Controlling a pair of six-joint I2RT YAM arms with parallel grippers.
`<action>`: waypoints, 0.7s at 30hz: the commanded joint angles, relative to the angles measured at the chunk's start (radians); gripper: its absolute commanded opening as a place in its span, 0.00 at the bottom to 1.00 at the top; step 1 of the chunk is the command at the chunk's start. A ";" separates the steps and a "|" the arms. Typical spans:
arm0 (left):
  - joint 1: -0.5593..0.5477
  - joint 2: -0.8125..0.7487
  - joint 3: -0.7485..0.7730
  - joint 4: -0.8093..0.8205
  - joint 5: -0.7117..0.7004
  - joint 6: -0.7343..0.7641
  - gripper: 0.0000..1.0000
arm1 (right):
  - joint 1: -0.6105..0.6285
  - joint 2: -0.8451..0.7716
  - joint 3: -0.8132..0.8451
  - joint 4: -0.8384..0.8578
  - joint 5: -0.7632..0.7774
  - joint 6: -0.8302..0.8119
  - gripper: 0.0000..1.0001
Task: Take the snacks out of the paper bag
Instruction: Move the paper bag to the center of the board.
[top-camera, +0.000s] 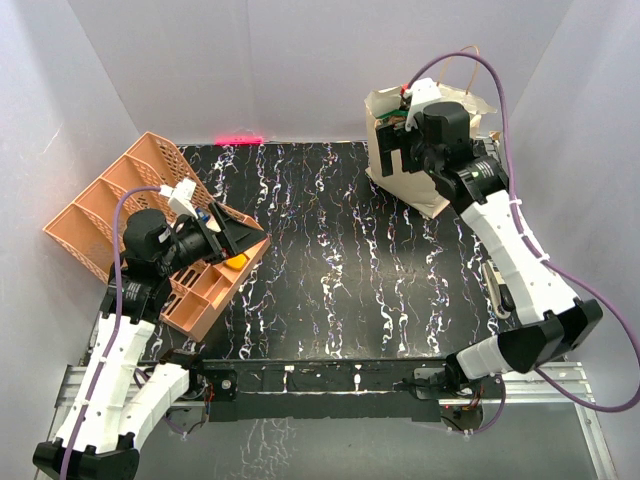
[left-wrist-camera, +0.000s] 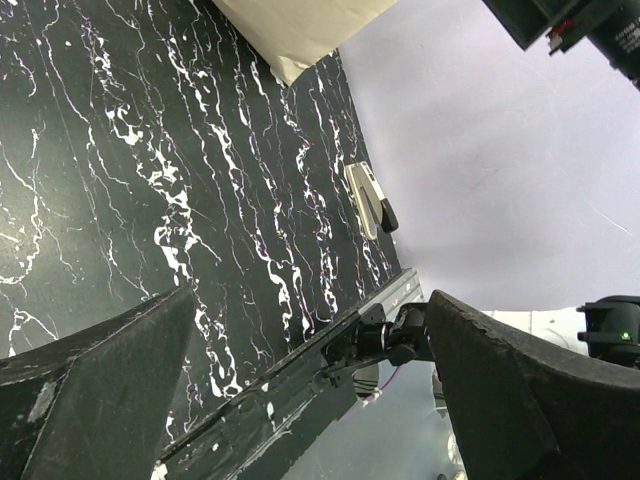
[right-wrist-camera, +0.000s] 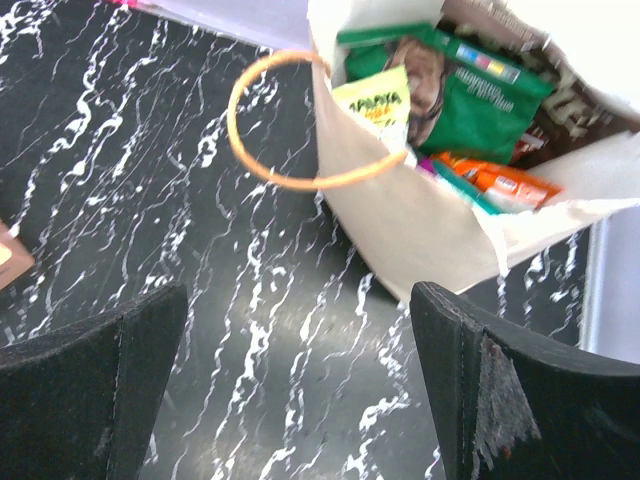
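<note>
Far-right tabletop corner: paper bag (right-wrist-camera: 420, 230), snacks (right-wrist-camera: 480, 110) inside.
R gripper (right-wrist-camera: 300, 385): spread, above bag.
L gripper (left-wrist-camera: 310, 400): spread, left edge, over tray (top-camera: 100, 200).

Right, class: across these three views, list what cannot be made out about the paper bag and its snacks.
Top external: the paper bag mouth sits behind the right gripper; only a sliver of the snacks shows.
Right wrist: the snacks are blurred, lettering mostly unreadable; packets underneath are hidden, and the bag's right side is cut off.
Left wrist: only a bag corner shows at the top edge.
</note>
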 joint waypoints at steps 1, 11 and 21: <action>0.008 -0.011 0.021 0.018 0.042 0.009 0.98 | -0.003 0.056 0.103 0.071 0.064 -0.121 0.93; 0.008 0.000 -0.015 0.111 0.081 -0.065 0.98 | -0.003 0.164 0.186 0.116 -0.065 -0.141 0.91; 0.008 0.047 0.057 0.100 0.036 -0.073 0.98 | -0.002 0.219 0.153 0.219 0.053 -0.225 0.75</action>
